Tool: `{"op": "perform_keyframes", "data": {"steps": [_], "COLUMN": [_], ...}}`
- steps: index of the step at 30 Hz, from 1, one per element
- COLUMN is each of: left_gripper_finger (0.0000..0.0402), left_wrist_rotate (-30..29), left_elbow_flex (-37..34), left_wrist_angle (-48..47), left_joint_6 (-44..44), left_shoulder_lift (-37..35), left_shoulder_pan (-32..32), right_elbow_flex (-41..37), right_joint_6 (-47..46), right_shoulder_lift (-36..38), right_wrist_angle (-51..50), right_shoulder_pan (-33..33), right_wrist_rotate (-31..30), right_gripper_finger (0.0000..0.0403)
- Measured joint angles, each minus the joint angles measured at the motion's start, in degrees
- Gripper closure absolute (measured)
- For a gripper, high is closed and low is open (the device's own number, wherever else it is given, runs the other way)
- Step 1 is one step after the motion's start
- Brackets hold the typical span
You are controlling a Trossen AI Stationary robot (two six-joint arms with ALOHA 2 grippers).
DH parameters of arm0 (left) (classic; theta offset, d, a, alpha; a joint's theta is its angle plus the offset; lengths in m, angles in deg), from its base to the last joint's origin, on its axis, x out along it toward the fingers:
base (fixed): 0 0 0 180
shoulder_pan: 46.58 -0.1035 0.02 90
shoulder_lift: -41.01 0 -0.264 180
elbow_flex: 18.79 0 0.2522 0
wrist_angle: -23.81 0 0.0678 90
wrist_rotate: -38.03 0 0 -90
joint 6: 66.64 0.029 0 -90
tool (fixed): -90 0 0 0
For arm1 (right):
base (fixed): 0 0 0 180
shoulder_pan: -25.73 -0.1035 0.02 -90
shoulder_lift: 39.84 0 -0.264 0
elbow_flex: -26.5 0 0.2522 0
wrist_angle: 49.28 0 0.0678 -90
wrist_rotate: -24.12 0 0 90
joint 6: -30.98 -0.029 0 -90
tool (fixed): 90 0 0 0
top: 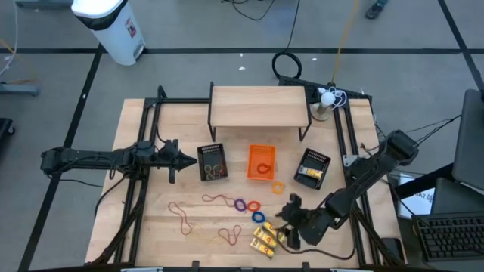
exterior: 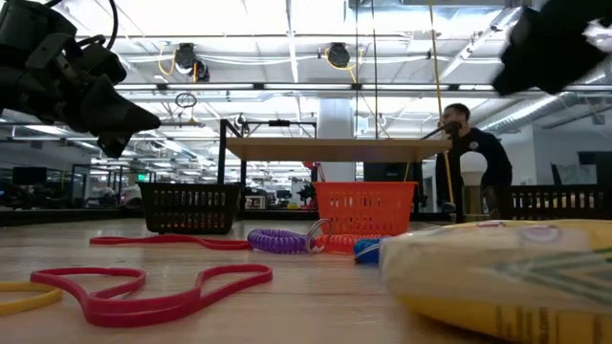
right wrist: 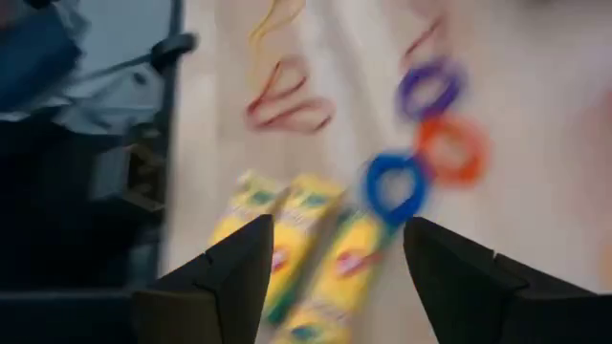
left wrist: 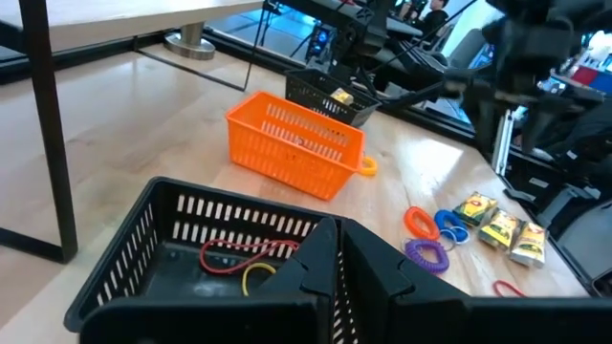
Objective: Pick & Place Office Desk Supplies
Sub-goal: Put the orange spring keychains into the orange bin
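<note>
Right gripper (right wrist: 330, 277): spread wide, empty, hanging over the yellow packets (right wrist: 287, 239) at the table's near edge.
Packets: three lie side by side, touching; the blue ring (right wrist: 394, 186) sits just beside the nearest one.
Step in hand: judged to be picking one packet for the black basket (top: 313, 168) on the right, which already holds something yellow.
Advice: centre your fingers across a single packet's narrow side; keep clear of the blue ring and the neighbouring packets.
Risk: straddling two packets would likely drag both.
Left gripper (top: 190, 158): pressed together, empty, waiting beside the left black basket (top: 212, 162).
Other supplies: rubber bands (top: 218, 199) and rings lie loose on the wood.
</note>
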Motion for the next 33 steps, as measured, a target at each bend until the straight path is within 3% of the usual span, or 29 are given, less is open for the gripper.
{"op": "perform_keyframes", "data": {"steps": [5,14,24,33], "left_gripper_finger": [0.0382,0.0382,0.0382,0.0382], "left_wrist_rotate": [0.0,0.0,0.0,0.0], "left_elbow_flex": [0.0,0.0,0.0,0.0], "left_wrist_angle": [-0.1,-2.0,-3.0,-3.0], "left_joint_6": [0.4,1.5,1.6,1.2], "left_shoulder_lift": [0.0,0.0,0.0,0.0], "left_shoulder_pan": [0.0,0.0,0.0,0.0], "right_elbow_flex": [0.1,-0.1,-0.1,-1.9], "right_joint_6": [7.7,16.6,19.6,19.9], "right_shoulder_lift": [1.9,-1.3,-6.3,-6.2], "right_wrist_angle": [-8.5,-16.7,-17.3,-16.8], "right_shoulder_pan": [5.6,15.0,16.7,18.7], "right_wrist_rotate": [-1.5,10.1,11.4,12.2], "right_gripper_finger": [0.0210,0.0243,0.0245,0.0246]}}
